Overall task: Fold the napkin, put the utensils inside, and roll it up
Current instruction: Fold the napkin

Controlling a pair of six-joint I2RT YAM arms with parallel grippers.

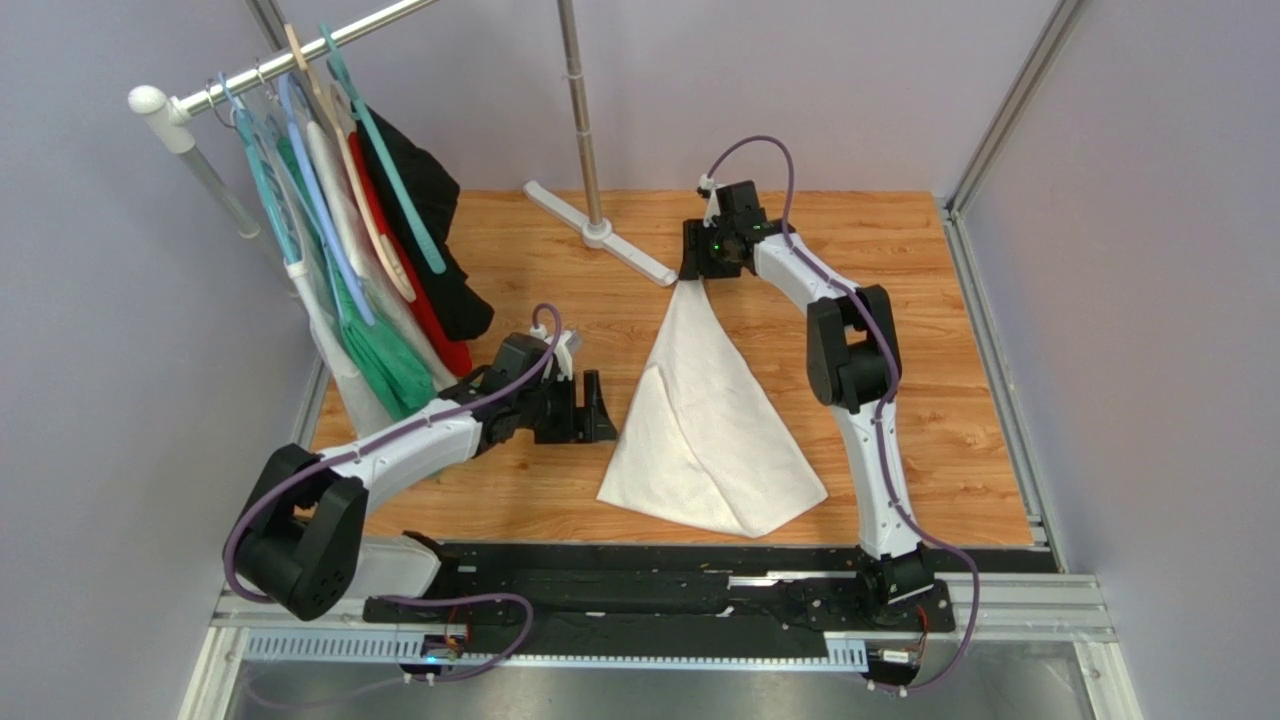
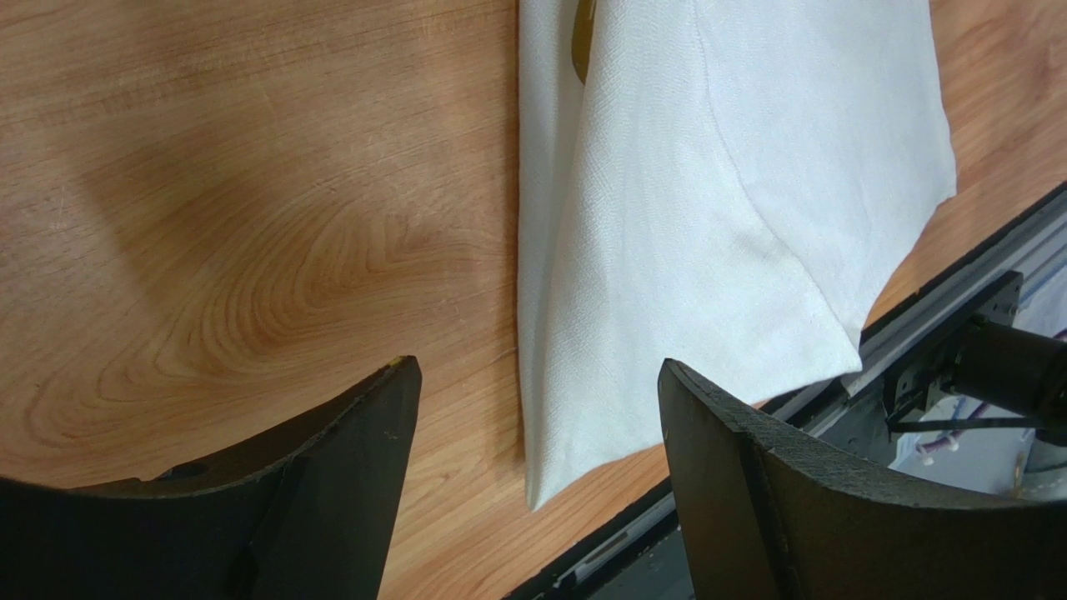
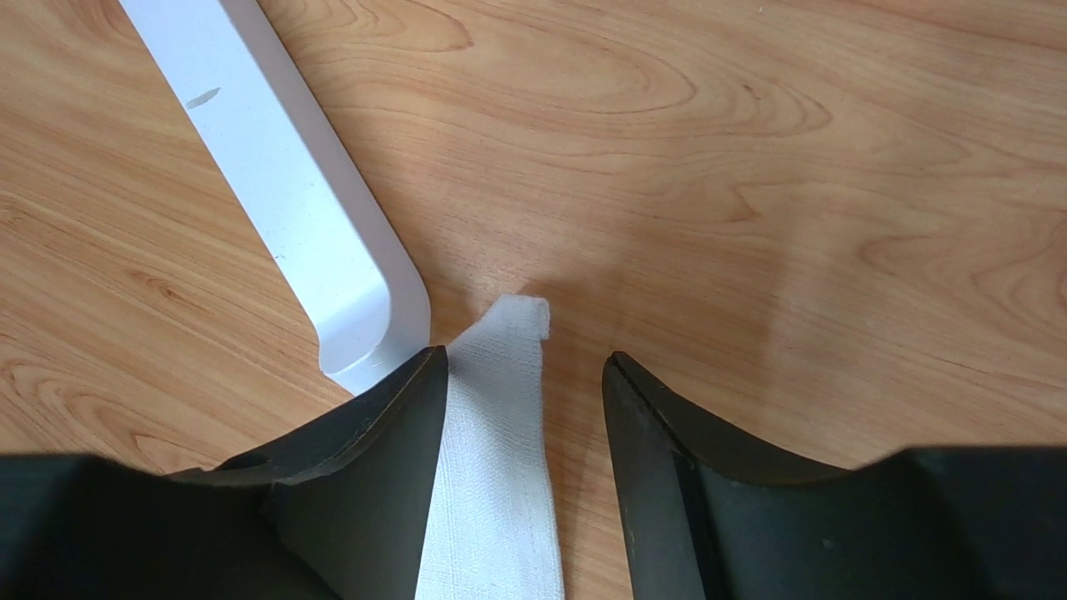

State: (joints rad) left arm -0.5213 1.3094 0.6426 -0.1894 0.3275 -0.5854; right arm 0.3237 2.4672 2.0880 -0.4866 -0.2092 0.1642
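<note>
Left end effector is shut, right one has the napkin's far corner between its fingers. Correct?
No. The left end effector is open: the left wrist view shows its fingers spread apart, gripping nothing, with the napkin lying just beyond them. The rest holds: the napkin's far corner sits between the fingers of the right end effector.
</note>
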